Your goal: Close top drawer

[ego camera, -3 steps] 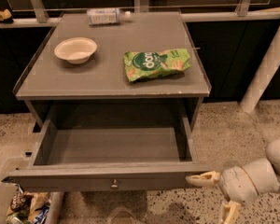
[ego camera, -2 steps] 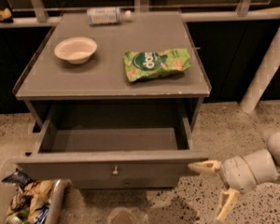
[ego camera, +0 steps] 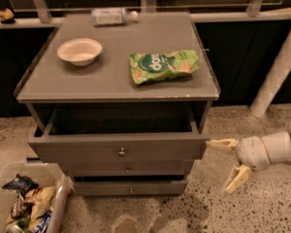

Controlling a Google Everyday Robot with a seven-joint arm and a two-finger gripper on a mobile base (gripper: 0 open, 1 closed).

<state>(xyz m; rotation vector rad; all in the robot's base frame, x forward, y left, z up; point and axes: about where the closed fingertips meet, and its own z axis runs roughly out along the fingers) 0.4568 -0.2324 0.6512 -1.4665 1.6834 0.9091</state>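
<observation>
Top drawer (ego camera: pixel 87 147) partly in, front still proud of the cabinet (ego camera: pixel 116 84).
It has slid well back since a second ago and only a narrow strip of the inside shows now, so I judge it mostly shut and needing one last push. Gripper (ego camera: pixel 230 161) sits low off the front panel's right end, jaws spread open and holding nothing, upper finger just beside the panel edge. Green bag (ego camera: pixel 164 66), bowl (ego camera: pixel 79 50) and bottle (ego camera: pixel 121 152) are unmoved.
</observation>
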